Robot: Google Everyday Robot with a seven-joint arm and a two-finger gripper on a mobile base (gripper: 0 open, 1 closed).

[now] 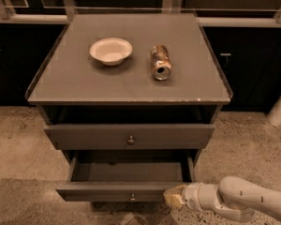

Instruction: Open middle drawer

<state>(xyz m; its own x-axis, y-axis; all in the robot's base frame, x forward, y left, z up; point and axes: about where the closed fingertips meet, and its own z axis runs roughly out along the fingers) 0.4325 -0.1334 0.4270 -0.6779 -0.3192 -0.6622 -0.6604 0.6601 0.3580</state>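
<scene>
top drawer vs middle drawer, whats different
The middle drawer is pulled well out, inside showing; the top drawer's inside is hidden. The top drawer's front looks taller than the middle drawer's. Both are dark, one round knob each. The hand is by the middle drawer's front.

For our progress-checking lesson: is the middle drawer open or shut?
Open: the middle drawer juts out past the upper drawer, its inside showing. The gripper is at its front's right end.
</scene>
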